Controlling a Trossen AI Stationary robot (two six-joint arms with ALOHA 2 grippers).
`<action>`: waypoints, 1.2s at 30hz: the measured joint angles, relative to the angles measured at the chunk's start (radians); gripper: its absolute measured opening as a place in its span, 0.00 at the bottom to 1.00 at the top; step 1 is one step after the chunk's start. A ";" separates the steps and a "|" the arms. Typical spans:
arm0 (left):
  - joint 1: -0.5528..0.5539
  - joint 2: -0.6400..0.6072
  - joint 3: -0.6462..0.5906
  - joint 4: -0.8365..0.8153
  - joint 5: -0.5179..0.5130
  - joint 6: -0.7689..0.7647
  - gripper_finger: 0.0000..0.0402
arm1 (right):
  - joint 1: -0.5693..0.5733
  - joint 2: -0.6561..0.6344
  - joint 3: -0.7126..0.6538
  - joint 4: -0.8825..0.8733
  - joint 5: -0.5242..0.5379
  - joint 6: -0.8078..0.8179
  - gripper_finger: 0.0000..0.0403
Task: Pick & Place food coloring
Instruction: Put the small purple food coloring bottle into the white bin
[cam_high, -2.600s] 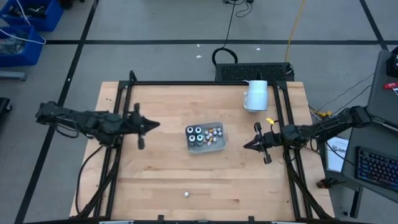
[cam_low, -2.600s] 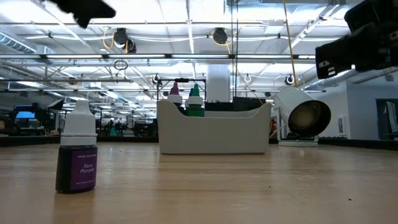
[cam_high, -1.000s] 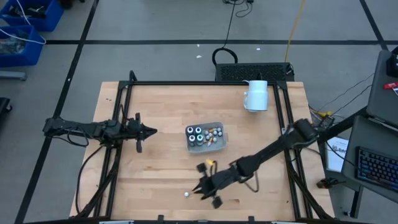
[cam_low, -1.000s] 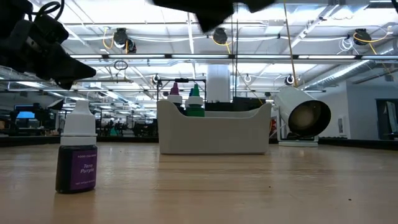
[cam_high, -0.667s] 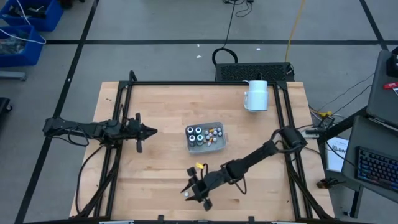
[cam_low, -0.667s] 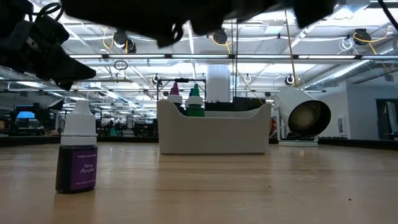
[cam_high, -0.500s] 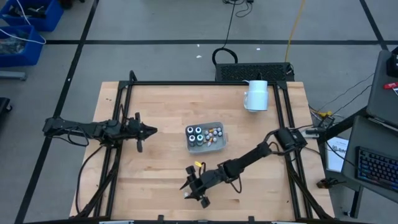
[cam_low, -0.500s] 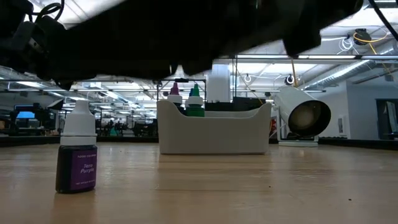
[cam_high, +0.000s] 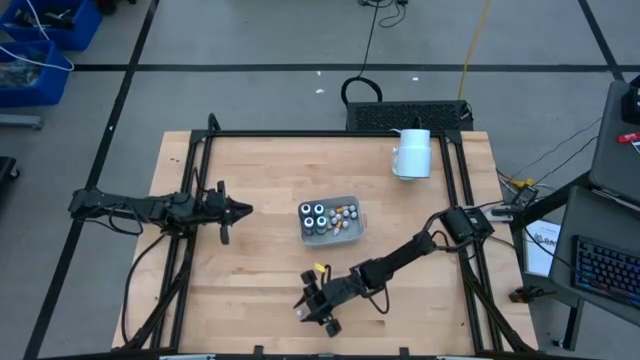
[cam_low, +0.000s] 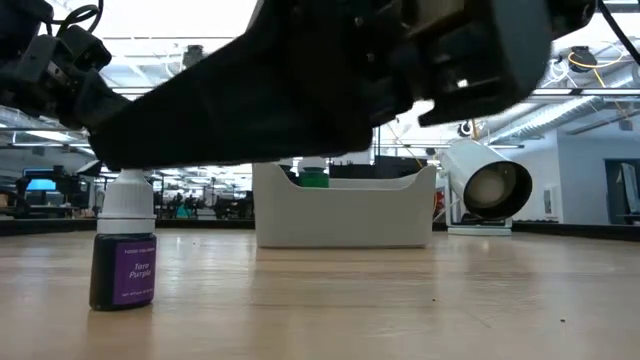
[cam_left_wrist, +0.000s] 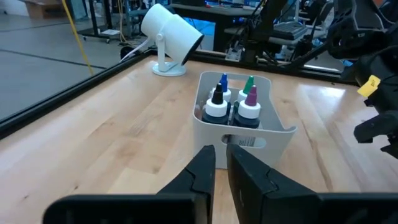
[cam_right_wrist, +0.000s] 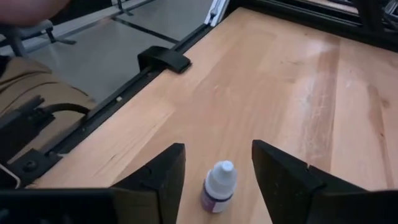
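High view: one lone bottle (cam_high: 299, 312) on bench (cam_high: 250, 290), right pincer (cam_high: 306, 309) over it; tray (cam_high: 331, 222) with four capped bottles plus small ones well behind pincer.

Low view: one purple-labelled bottle upright, right arm looming above; white lamp (cam_low: 487, 187) beyond tray.

Left wrist: left pincer (cam_left_wrist: 222, 163) nearly pressed together, tray ahead, four bottles counted.

Right wrist: fingers (cam_right_wrist: 163, 172) spread, bottle between, not touching.
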 joint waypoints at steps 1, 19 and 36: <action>0.000 0.000 0.000 0.000 0.000 0.000 0.12 | 0.000 0.001 0.000 -0.001 0.000 0.000 0.43; 0.000 0.000 0.000 -0.001 -0.001 0.008 0.12 | -0.002 0.078 -0.001 0.106 0.001 0.027 0.41; 0.000 0.000 0.000 -0.002 0.000 0.001 0.12 | -0.007 0.078 -0.001 0.099 -0.078 0.034 0.14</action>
